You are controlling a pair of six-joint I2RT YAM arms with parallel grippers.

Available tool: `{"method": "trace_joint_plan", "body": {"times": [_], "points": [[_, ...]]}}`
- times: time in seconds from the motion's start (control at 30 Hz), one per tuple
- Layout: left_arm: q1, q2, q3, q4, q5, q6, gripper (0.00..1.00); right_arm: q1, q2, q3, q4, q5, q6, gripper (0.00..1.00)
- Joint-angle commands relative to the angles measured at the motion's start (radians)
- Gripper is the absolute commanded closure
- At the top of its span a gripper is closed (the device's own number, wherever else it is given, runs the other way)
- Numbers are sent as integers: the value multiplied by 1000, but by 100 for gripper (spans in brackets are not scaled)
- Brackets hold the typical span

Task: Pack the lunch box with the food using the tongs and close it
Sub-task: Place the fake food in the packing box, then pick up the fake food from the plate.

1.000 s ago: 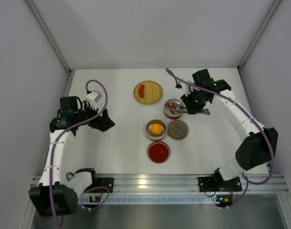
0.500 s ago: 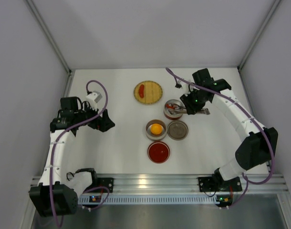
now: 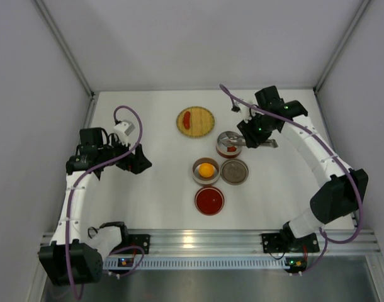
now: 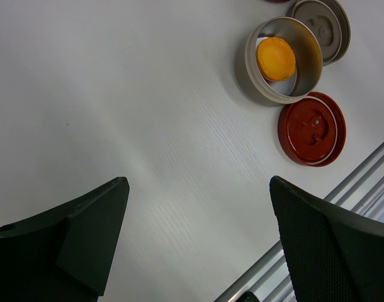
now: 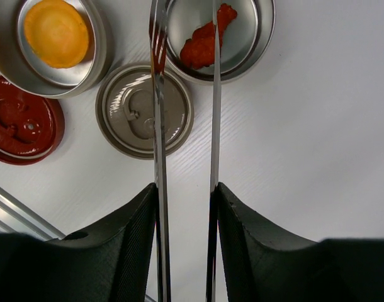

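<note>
The right gripper holds the tongs softly, so their two thin arms stand a little apart over a tin, and a red food piece lies in that tin by the tips, so this looks like the drop-off step. The tongs run long from gripper to tin, tips pointing to the robot's left. Next they likely must lift and go to the other red piece on the woven plate, while the left gripper hangs wide open, holding nothing.

White arms, black joints, purple cables, matte black pincer fingers.
</note>
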Motion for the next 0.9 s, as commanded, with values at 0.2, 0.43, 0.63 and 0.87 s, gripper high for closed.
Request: {"method": "trace_joint_plan", "body": {"times": [0.2,0.43,0.63,0.87], "points": [[0,-9,5,29,17,14,2,-14,25,138,-14,-37,21,61],[0,8,11,49,25,-17,2,-8,80,213,59,-84,139,61],[0,39,32,54,34,-52,2,27,201,311,142,-101,320,62],[-1,37,32,64,2,-77,2,131,330,455,184,-11,426,61]]}}
